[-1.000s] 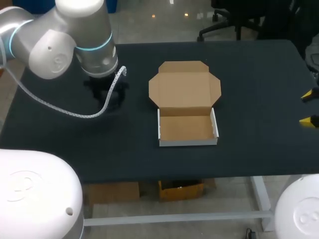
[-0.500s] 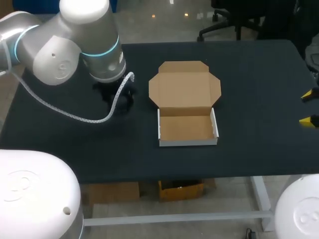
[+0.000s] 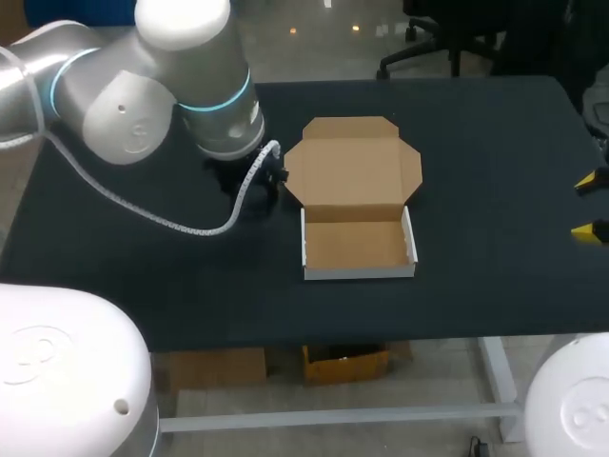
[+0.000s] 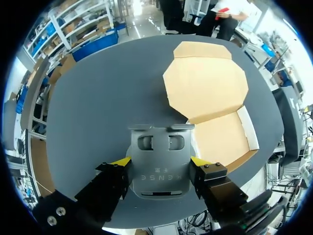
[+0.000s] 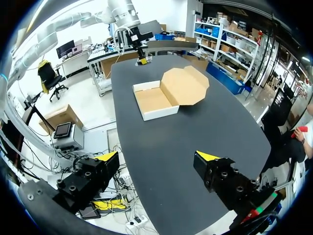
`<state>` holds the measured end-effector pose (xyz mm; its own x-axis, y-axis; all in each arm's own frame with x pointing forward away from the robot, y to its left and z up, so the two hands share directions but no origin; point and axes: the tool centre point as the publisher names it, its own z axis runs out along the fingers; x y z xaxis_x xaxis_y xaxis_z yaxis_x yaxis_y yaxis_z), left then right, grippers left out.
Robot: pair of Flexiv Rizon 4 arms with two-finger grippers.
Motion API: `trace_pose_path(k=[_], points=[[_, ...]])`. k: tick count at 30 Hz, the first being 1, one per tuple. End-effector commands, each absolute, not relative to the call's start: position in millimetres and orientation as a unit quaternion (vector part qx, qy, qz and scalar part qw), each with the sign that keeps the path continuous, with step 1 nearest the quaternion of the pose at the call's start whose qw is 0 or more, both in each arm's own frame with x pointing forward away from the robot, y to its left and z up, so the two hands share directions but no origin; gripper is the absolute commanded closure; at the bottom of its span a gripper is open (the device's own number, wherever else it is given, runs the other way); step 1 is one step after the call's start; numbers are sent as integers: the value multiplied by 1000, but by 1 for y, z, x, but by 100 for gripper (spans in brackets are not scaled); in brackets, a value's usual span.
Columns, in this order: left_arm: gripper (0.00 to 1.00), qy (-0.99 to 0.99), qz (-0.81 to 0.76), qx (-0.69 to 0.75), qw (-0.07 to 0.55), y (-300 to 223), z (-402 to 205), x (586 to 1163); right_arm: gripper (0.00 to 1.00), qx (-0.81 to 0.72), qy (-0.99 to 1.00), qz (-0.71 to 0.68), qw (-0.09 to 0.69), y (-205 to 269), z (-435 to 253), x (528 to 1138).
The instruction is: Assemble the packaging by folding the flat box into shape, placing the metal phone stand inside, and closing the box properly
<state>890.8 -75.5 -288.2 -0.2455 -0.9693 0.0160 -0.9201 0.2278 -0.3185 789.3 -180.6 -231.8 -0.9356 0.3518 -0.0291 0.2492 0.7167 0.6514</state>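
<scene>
The box's open tray (image 3: 360,271) with white walls stands at mid-table, its brown lid (image 3: 352,171) lying flat behind it. My left gripper (image 4: 160,162) is shut on the grey metal phone stand (image 4: 159,147), each yellow tip against one side of it. It hangs over the dark table just left of the lid (image 4: 205,81) and tray (image 4: 222,142). In the head view the left wrist (image 3: 224,114) hides most of the stand. My right gripper (image 5: 156,159) stands open and holds nothing, at the table's right edge (image 3: 590,206), far from the box (image 5: 154,100).
A white cable (image 3: 162,221) loops from the left wrist down over the table's left half. The black table (image 3: 495,152) runs wide on both sides of the box.
My left arm has carried the phone stand to the right, from the table's left part up to the lid's left edge. The right arm and the box have not moved.
</scene>
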Motion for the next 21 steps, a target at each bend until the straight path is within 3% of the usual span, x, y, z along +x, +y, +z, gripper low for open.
trace_pose_path(k=[1,21], points=[[100,780,-124,-605,99,-97,-289,893,0,163,923,339,76,-181,-231,788],[100,803,-110,-579,89,-166,-314,884,0,163,923,339,76,-181,-231,788]])
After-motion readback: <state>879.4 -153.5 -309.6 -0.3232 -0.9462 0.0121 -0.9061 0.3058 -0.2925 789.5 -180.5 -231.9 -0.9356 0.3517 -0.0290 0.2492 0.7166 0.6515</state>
